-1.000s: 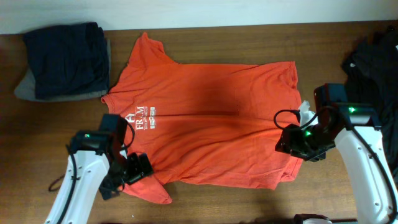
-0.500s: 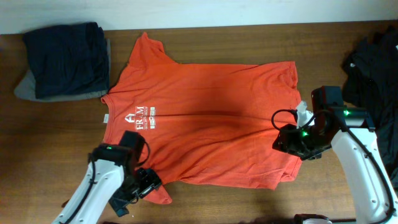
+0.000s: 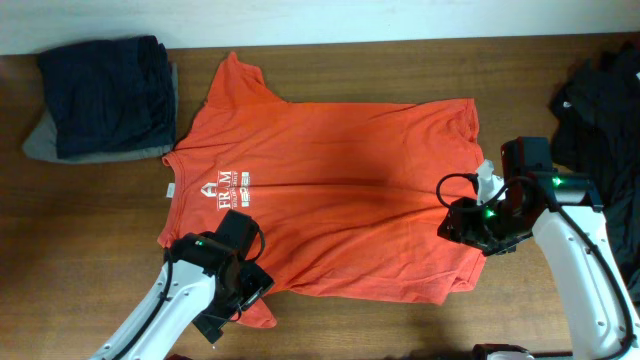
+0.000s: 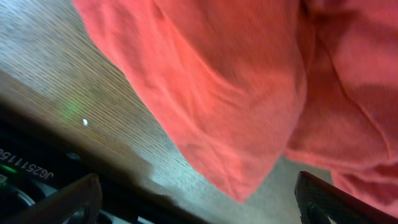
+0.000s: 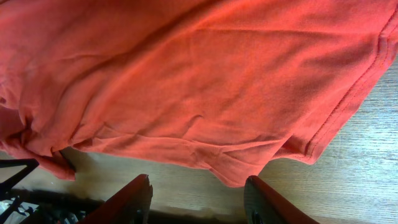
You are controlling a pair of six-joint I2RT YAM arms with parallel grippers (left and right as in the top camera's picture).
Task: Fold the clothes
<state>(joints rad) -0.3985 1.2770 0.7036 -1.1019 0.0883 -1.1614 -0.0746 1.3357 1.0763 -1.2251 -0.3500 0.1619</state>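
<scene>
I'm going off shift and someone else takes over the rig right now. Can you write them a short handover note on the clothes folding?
Left gripper: wide open at the orange T-shirt's sleeve nearest the robot, holding nothing.
Right gripper: open at the shirt's bottom hem, fabric not pinched.
Clothes: T-shirt spread flat, print up, mid-table. Navy garment lies folded on a grey one, far left. Black garments are heaped at the right edge.
Done: shirt laid out.
Left: every fold of the shirt, then probably the black heap.
</scene>
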